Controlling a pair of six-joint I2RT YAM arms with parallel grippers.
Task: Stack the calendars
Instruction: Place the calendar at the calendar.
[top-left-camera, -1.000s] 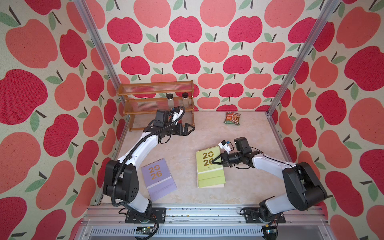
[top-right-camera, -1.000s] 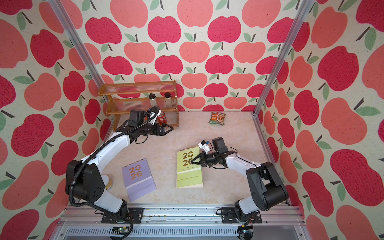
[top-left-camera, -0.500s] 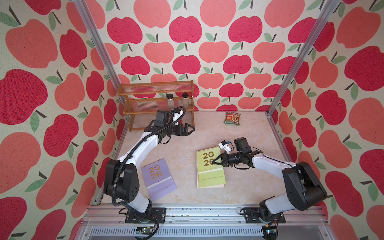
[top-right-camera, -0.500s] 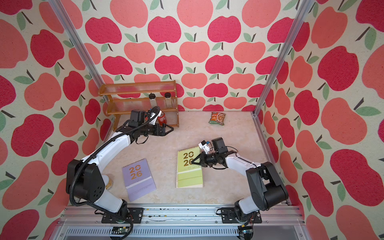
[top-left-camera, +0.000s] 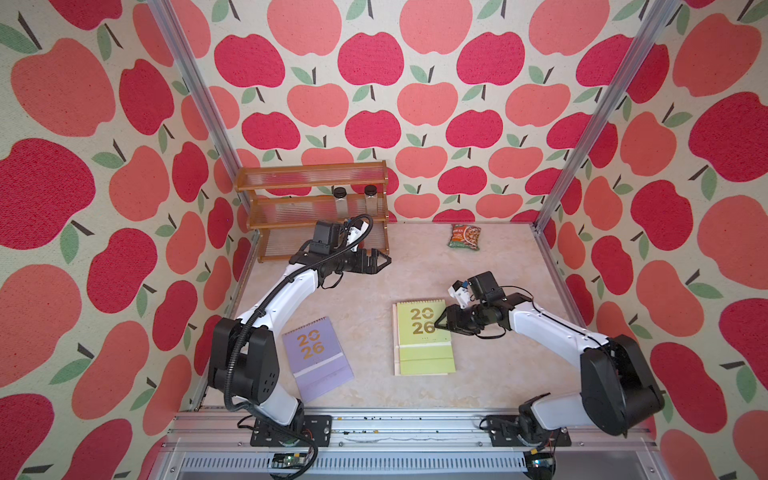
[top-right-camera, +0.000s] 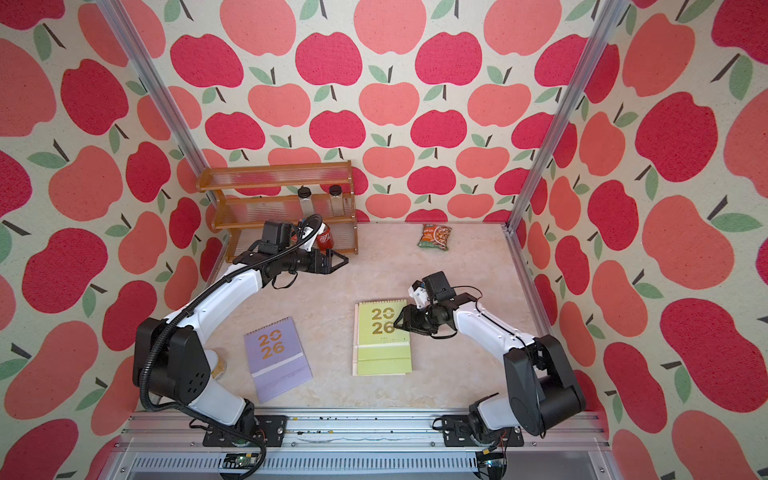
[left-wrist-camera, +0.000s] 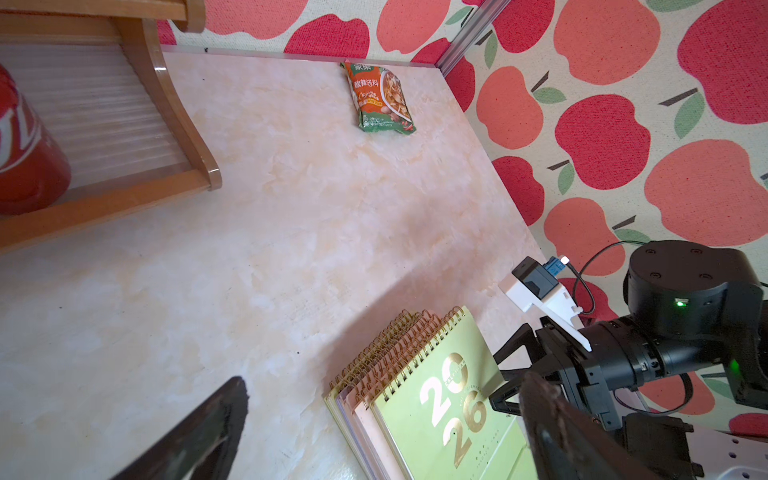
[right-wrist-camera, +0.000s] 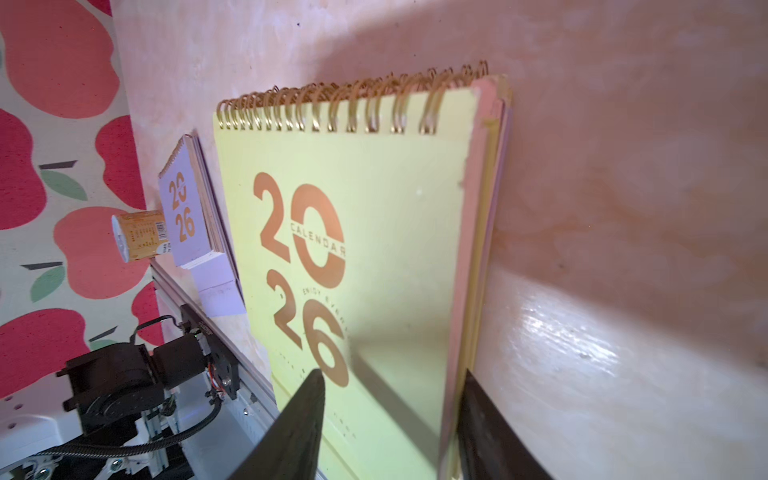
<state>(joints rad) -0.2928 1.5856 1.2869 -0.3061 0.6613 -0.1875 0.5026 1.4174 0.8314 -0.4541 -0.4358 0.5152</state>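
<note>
While your half-open right gripper (top-left-camera: 439, 323) straddled the calendar stack (top-left-camera: 422, 349), the lilac calendar (top-left-camera: 316, 353) lay seven o'clock of your empty, wide-open left gripper (top-left-camera: 384, 262).

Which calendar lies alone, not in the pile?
The lilac calendar, by itself toward the robot's left; the yellow-green calendar lies on top of the others.

Apple-print walls (top-left-camera: 374, 124), marble tabletop (top-left-camera: 415, 278)

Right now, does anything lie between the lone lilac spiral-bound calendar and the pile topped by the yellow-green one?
Nothing visible does. Only bare marbled tabletop separates the lilac spiral-bound calendar from the yellow-green-topped pile; the right gripper sits at the pile's opposite side.
</note>
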